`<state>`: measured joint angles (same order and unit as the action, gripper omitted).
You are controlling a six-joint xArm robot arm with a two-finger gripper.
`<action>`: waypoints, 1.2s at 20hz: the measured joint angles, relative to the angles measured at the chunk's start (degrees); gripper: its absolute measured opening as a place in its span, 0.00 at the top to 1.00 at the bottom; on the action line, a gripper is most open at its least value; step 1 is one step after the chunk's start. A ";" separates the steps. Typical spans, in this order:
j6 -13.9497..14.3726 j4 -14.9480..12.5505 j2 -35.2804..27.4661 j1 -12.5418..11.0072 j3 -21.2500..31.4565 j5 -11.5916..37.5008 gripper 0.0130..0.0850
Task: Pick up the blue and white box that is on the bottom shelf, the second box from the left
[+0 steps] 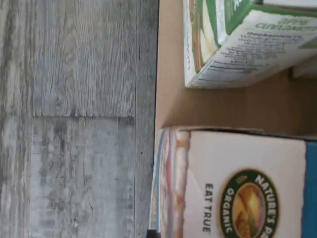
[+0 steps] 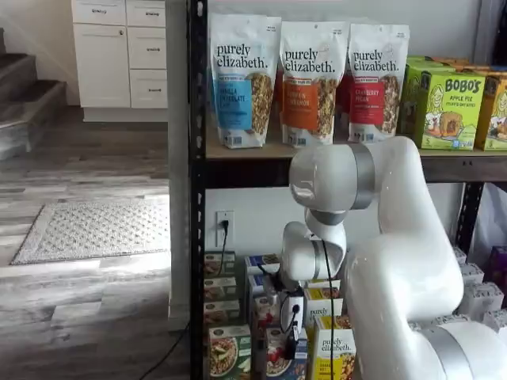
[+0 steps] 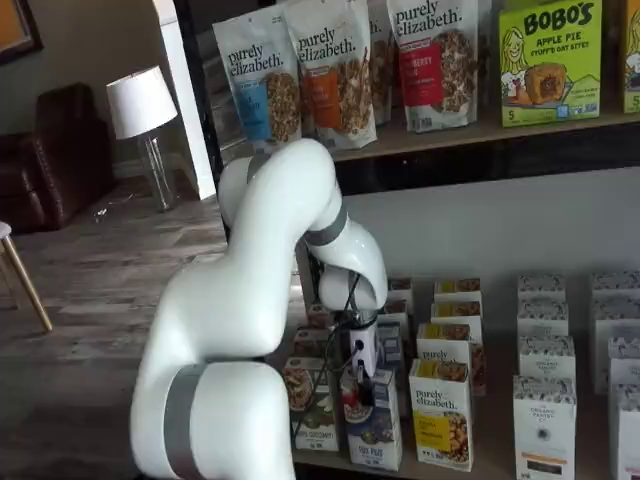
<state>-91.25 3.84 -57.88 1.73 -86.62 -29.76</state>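
Observation:
The blue and white box (image 3: 376,425) stands at the front of the bottom shelf (image 3: 490,470), between a green-trimmed carton (image 3: 311,402) and a yellow "purely elizabeth" carton (image 3: 441,412). It also shows in a shelf view (image 2: 279,358). My gripper (image 3: 361,388) hangs right at the box's top, its black fingers in front of the white upper part; it shows in both shelf views (image 2: 291,339). No gap or grip can be made out. In the wrist view the box's white top (image 1: 237,183) with a round "Nature's Path Organic" mark fills the near field.
More cartons stand in rows behind and to the right (image 3: 545,420). The green carton (image 1: 237,44) lies close beside the box on the tan shelf board (image 1: 171,99). Grey wood floor (image 1: 74,119) lies beyond the shelf edge. A black rack post (image 2: 196,190) stands left.

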 joint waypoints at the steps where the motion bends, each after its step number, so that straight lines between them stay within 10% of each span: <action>1: -0.11 0.11 0.03 -0.03 0.04 -0.05 0.33; 7: -0.47 0.48 0.25 -0.06 0.24 -0.28 0.50; 24: -2.39 3.33 5.78 0.67 7.81 2.02 0.50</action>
<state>-93.65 7.17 -52.11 2.41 -78.81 -27.74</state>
